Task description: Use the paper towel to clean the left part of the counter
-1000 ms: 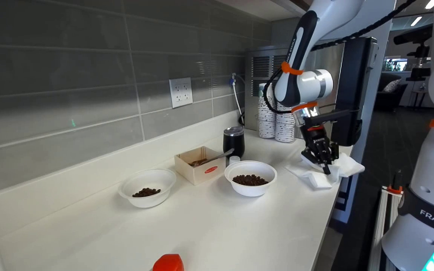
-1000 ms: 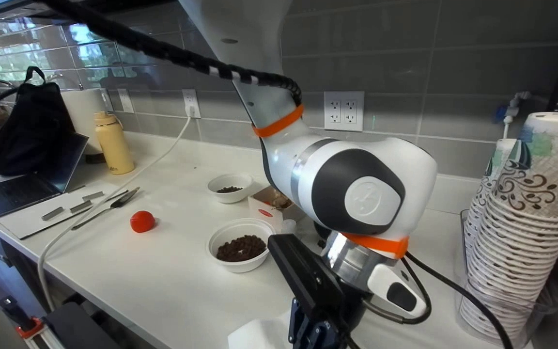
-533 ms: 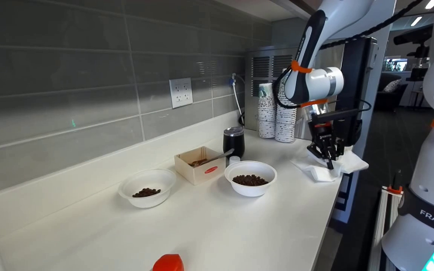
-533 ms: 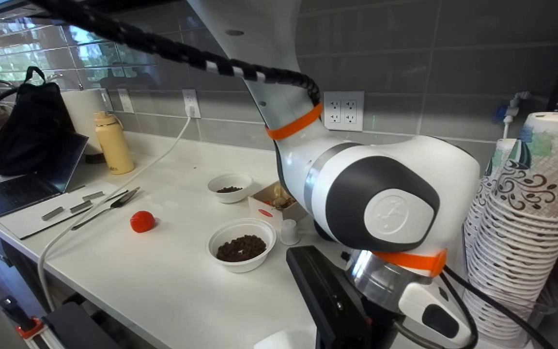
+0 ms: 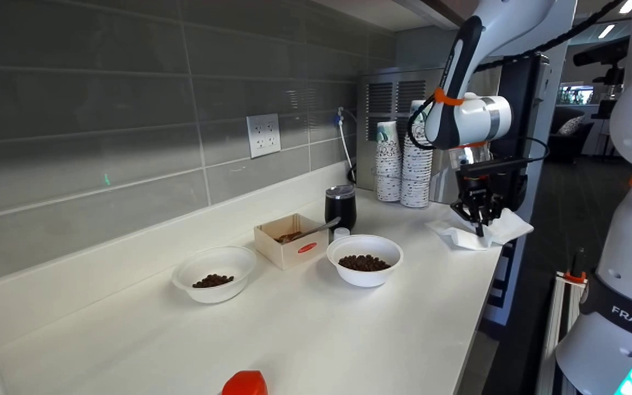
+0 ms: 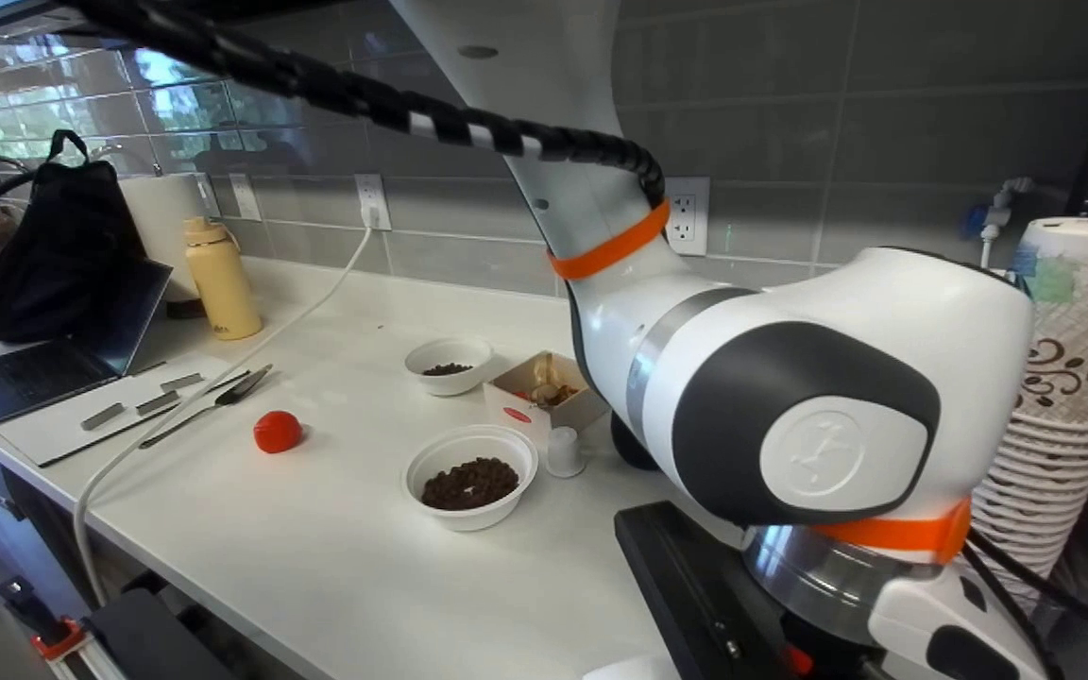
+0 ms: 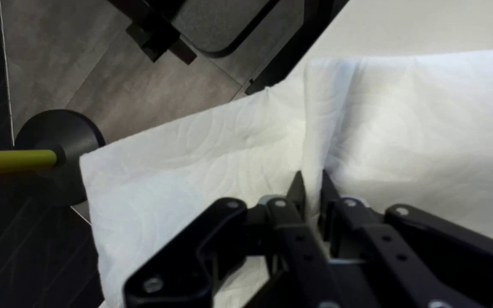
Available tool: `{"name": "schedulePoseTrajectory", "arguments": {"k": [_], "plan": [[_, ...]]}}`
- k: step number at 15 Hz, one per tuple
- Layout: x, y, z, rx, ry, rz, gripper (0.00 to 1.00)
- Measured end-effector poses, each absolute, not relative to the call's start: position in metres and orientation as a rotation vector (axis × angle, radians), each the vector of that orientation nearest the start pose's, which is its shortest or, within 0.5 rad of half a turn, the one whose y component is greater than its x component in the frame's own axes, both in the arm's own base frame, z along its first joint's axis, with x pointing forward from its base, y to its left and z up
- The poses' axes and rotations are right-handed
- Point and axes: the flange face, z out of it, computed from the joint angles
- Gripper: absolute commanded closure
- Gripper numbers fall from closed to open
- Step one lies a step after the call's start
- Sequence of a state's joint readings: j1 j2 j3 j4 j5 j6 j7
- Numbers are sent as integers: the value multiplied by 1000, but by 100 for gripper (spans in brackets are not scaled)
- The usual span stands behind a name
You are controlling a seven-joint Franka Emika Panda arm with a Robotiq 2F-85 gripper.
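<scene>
Paper towel in your grasp, over the far right end of the tabletop in an exterior view.

Your pincer is narrow, holding a raised fold with sheet spread on either side, probably so that both wings can wipe flat. One wing juts past the right edge above the grey floor, so you may want to draw it inward. The white bowls stand left and nearer, well apart from it; mind them as you sweep. Your surface is smooth and off-white, dark grey tiles rise along its left, and stacked paper cups stand at the far end.
</scene>
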State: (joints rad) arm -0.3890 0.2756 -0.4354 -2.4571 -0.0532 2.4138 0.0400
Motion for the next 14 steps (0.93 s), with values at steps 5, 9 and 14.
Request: {"name": "schedulePoseTrajectory", "arguments": {"k": [5,9,14], "plan": [[323,-332,182,-2932,1188,408,98],[359,-306,182,-2992,1058,376,98],[396,-277,183,-3047,918,358,98]]}}
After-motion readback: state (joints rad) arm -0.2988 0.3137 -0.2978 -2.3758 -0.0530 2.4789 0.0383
